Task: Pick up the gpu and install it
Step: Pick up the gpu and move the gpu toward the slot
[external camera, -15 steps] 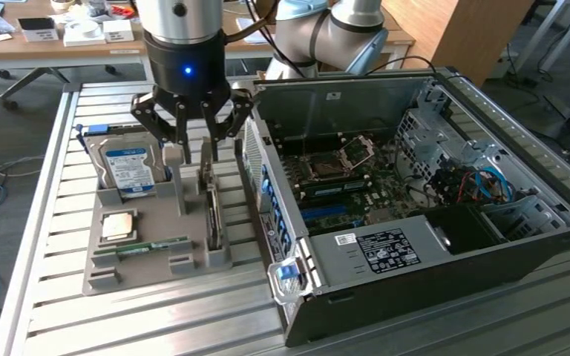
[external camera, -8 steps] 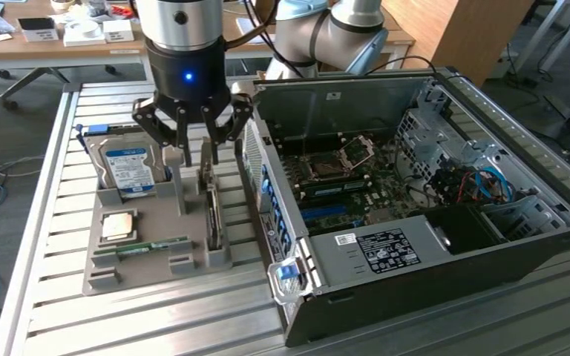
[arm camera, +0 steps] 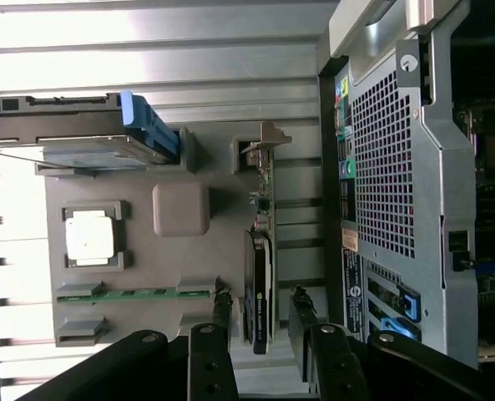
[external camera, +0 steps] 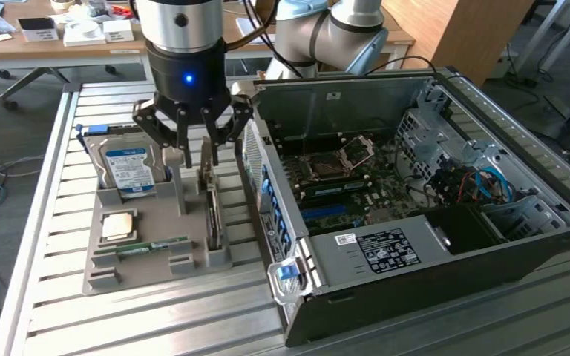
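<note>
The gpu stands on edge in a slot of the grey holder tray, its dark face pointing away from the computer case and its green board toward it. My gripper hangs just above the card's rear end. In the wrist view the gpu runs between my two fingertips, with its silvery bracket at the far end. My gripper is open. One finger stands on each side of the card, with a gap showing on both sides. Nothing is held.
A hard drive with a blue-white label stands in the tray beside the gripper. A processor and a slim green memory stick lie in front of it. The open computer case sits close on the exterior view's right, motherboard exposed.
</note>
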Available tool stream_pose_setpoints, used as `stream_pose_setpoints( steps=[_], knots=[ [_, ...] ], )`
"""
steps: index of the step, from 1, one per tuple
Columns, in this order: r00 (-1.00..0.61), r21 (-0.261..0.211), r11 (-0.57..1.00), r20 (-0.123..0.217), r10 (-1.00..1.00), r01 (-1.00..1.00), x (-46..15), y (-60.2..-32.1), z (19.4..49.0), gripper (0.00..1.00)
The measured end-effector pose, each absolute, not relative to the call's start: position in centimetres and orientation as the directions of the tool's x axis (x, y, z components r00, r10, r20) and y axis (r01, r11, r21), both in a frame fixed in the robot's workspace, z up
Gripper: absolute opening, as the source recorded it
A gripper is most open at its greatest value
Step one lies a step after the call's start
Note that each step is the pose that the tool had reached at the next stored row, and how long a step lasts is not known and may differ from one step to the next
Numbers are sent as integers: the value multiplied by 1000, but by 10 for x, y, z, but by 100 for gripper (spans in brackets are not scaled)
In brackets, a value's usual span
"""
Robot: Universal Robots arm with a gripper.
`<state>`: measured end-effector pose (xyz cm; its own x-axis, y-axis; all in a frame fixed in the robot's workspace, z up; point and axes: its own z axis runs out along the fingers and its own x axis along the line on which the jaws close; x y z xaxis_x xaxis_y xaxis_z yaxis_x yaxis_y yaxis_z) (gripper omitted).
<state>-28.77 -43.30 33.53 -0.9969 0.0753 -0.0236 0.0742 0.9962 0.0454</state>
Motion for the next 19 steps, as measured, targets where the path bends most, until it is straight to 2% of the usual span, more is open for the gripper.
stream_pose_setpoints(
  steps=[19],
  knots=[
    [-997, 45, 996, -23, 75, 74, -288, -433, 320, 41]
  ],
)
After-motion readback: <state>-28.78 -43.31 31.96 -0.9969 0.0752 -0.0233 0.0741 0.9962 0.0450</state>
